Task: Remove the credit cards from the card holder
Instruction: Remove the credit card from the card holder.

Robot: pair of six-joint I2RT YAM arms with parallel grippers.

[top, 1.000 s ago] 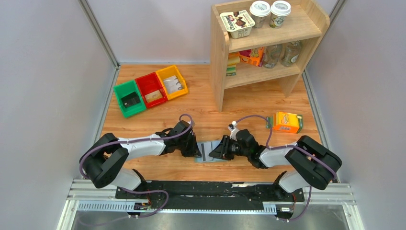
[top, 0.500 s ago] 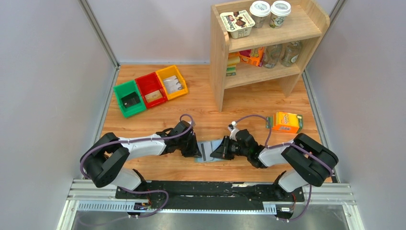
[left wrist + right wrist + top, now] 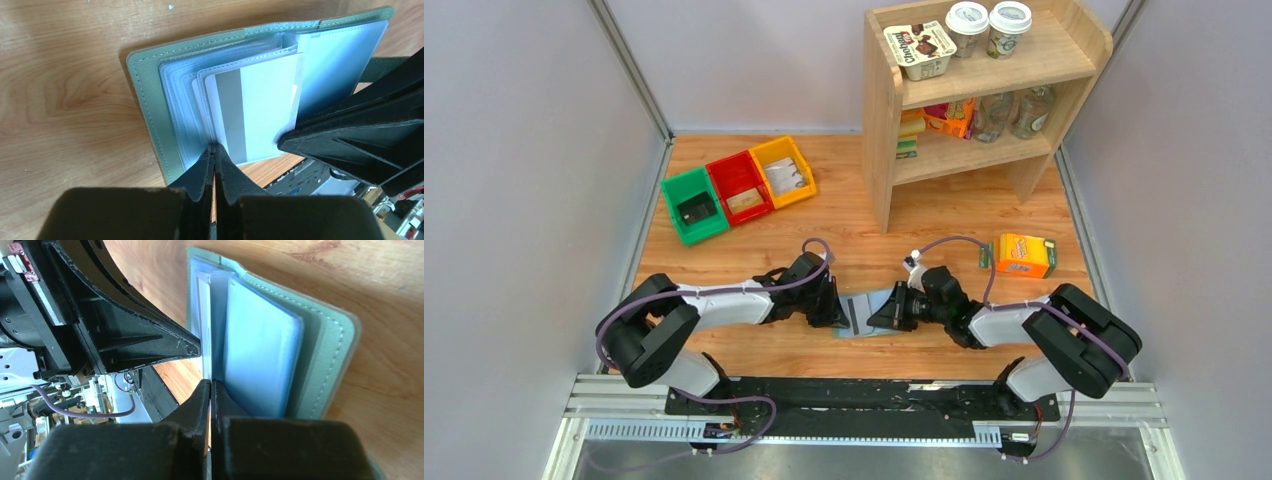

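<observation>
On the table (image 3: pixel 744 235) the card holder (image 3: pixel 856 316) lay open; left fingers (image 3: pixel 200 175) pinched the sleeve (image 3: pixel 299 75) of the striped card (image 3: pixel 255 112), right fingers (image 3: pixel 197 407) its other edge; gentle opposed pulls should expose the card.

left tool (image 3: pixel 214 156): pinched closed, low | right tool (image 3: pixel 210 390): pinched closed, low

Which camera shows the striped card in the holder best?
Left wrist: the white card with its grey stripe faces the lens, inside a clear sleeve. Right wrist shows only sleeve edges; top external shows the striped card too, small and partly hidden.
</observation>
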